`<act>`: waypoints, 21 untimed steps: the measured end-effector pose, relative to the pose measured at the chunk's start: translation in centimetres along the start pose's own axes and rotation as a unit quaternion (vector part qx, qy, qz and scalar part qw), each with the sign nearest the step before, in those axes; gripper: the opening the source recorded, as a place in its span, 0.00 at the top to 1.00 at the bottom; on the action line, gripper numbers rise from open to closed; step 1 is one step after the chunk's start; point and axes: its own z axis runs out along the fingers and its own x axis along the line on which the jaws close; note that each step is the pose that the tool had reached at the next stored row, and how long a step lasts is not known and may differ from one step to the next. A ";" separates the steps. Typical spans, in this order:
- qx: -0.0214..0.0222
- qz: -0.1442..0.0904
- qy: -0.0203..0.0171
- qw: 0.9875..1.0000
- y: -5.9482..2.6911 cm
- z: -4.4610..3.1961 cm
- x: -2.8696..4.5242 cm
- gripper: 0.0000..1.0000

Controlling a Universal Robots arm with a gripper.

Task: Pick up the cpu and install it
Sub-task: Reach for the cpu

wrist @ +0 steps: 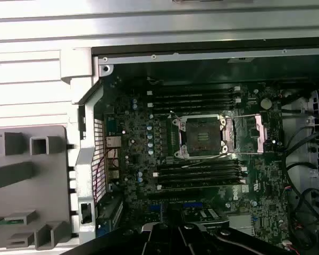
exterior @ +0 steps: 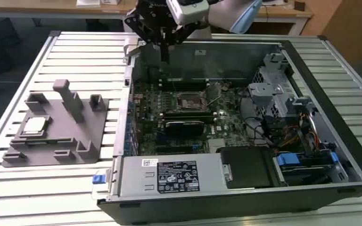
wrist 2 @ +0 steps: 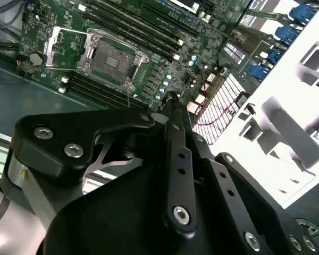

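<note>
The cpu (exterior: 35,125), a small square chip with a silver top, lies flat on the grey fixture plate (exterior: 74,141) at the exterior view's left, outside the computer case. My gripper (exterior: 165,57) hangs above the case's far wall, well away from the cpu. Its fingers (wrist 2: 175,138) are pressed together with nothing between them. The motherboard's cpu socket (exterior: 186,100) is empty in both wrist views (wrist 2: 109,58) (wrist: 202,137), with its metal lid (wrist: 258,133) swung open to one side.
The open computer case (exterior: 332,84) holds the motherboard, memory slots (wrist: 196,98), cables, a drive cage (exterior: 275,89) and a power supply (exterior: 168,176). The fixture plate has upright posts (exterior: 68,99). All rest on a slatted metal table (exterior: 43,193).
</note>
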 end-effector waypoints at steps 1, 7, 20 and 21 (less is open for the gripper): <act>0.000 0.000 0.000 1.000 0.00 0.00 0.00 0.89; 0.000 0.000 0.000 1.000 -0.03 -0.01 0.34 0.89; 0.000 0.000 0.000 1.000 -0.15 0.01 2.11 0.89; 0.000 0.000 0.000 1.000 -0.17 0.01 2.28 0.89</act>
